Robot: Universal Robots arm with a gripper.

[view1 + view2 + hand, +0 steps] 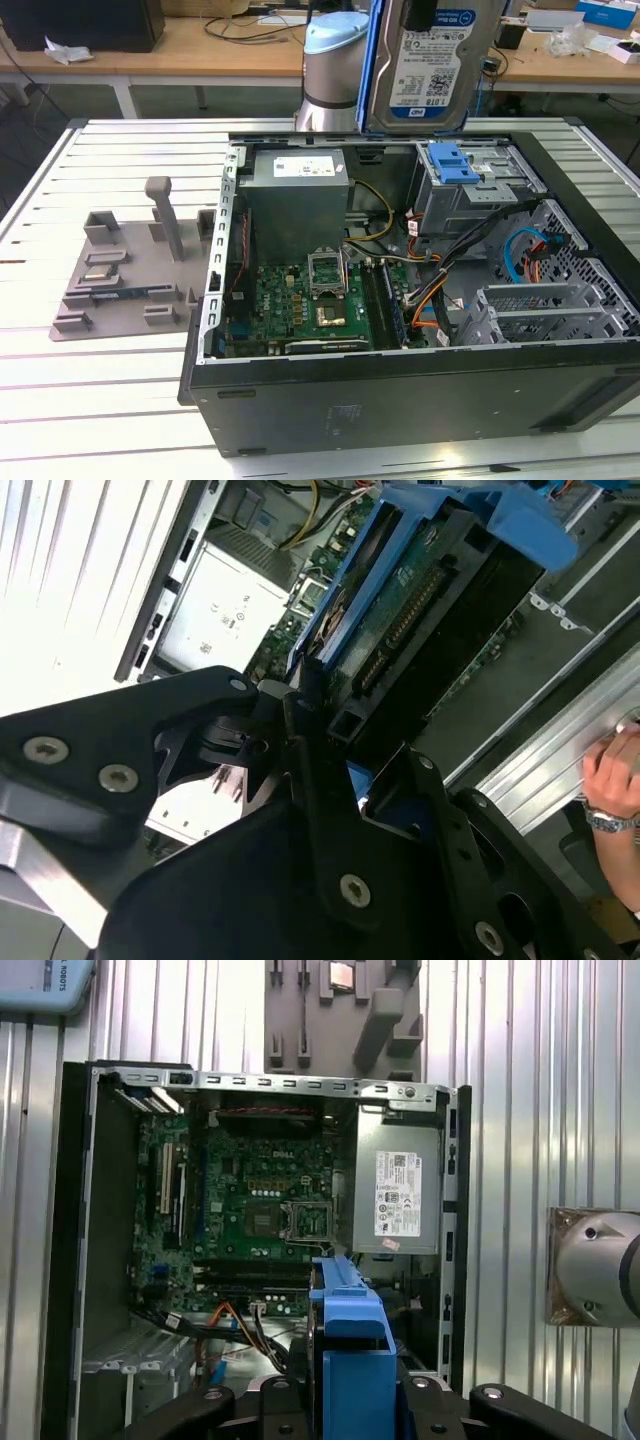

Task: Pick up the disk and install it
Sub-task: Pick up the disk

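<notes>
1. A slatted metal table (100, 380) carries an open case (400, 390); workbenches stand beyond the table's far edge.
2. The disk (430, 70) hangs in the air above the far edge. It stands on end with its label facing the exterior view.
3. In the first wrist view the tool (350, 1395) is closed on the disk's blue carrier, a black finger on either side. The disk (350, 1330) runs straight out from it.
4. The drive cage (470, 195) sits in the case at the near right in the exterior view, well nearer the camera than the disk, whose long axis points down towards it.
</notes>
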